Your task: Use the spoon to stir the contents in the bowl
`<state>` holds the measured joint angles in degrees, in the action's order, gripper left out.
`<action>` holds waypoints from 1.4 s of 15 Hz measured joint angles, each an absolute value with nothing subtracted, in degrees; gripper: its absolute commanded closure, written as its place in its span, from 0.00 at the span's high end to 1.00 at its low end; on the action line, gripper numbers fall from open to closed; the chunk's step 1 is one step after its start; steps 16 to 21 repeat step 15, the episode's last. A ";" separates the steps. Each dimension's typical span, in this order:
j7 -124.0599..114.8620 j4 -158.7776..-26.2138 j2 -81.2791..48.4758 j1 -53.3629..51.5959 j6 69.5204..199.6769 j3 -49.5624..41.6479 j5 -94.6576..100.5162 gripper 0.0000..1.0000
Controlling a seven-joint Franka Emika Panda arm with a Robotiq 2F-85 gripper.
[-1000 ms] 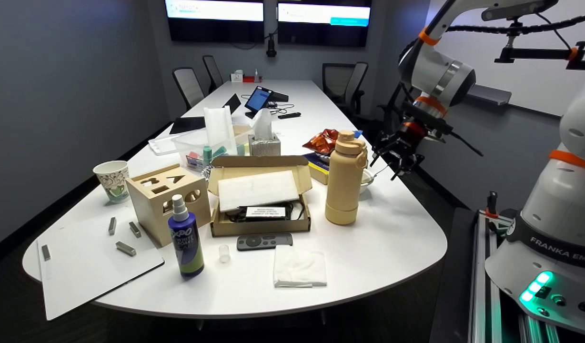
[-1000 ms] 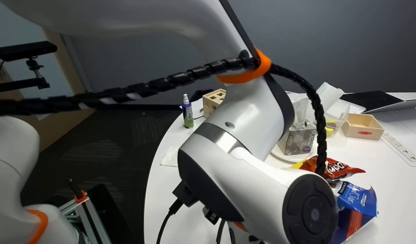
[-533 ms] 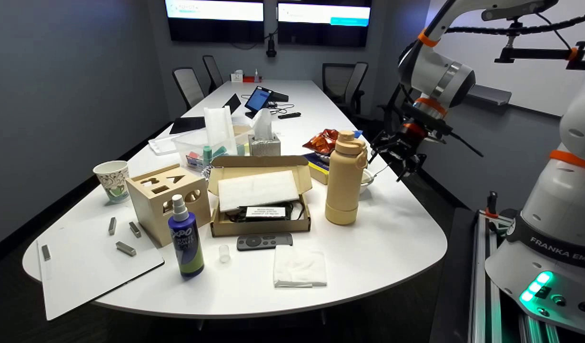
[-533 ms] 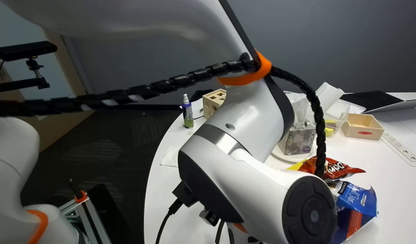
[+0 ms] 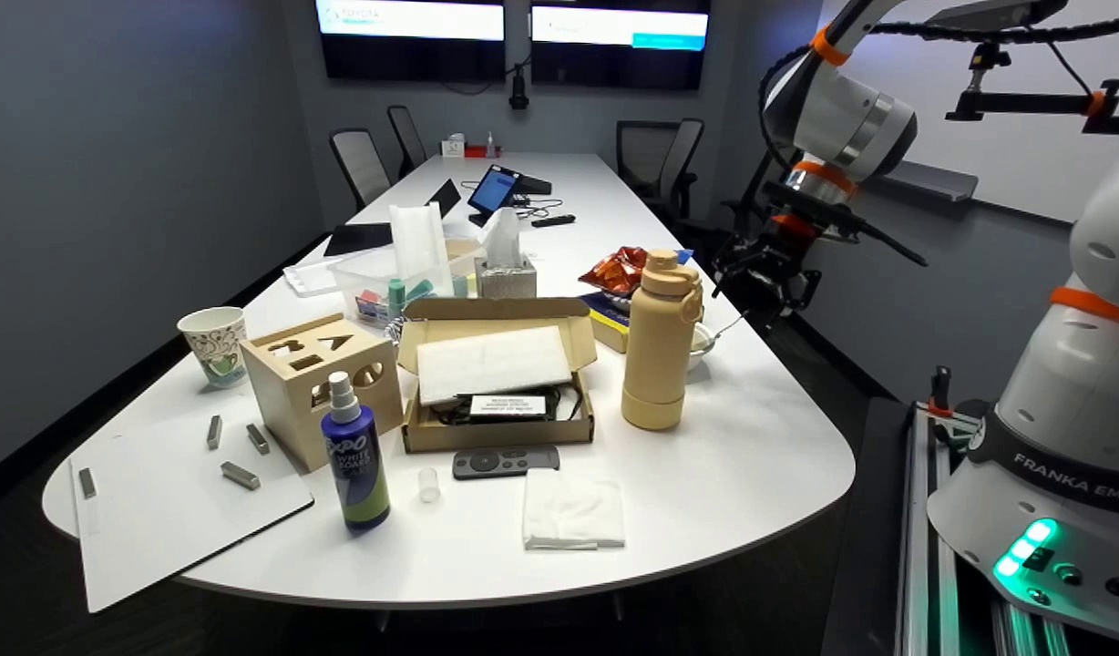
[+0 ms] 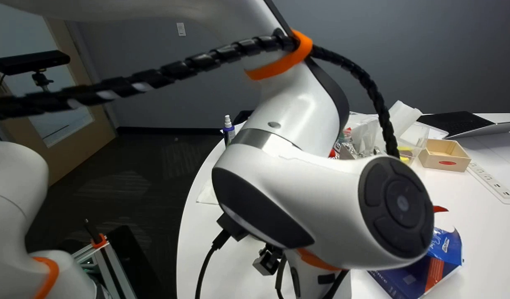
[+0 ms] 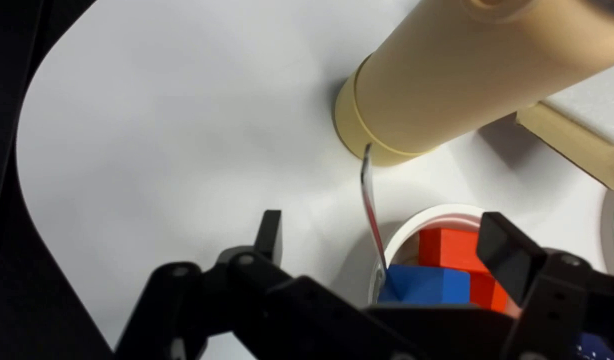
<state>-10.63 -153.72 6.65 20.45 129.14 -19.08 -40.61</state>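
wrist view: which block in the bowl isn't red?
The blue block, nearest the spoon in that view; the other blocks showing inside the bowl are red.

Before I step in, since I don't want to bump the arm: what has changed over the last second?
In both exterior views, the arm has risen, and the end effector has gone up slightly with it. No grasp or release shows. The spoon in the bowl and the tan bottle stayed put.
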 measured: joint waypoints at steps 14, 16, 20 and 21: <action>-32.45 -153.70 22.76 24.33 131.72 -13.36 -16.16 1.00; -33.15 -153.70 23.27 24.52 131.72 -12.84 -15.43 1.00; -33.15 -153.70 23.27 24.52 131.72 -12.84 -15.43 1.00; -33.15 -153.70 23.27 24.52 131.72 -12.84 -15.43 1.00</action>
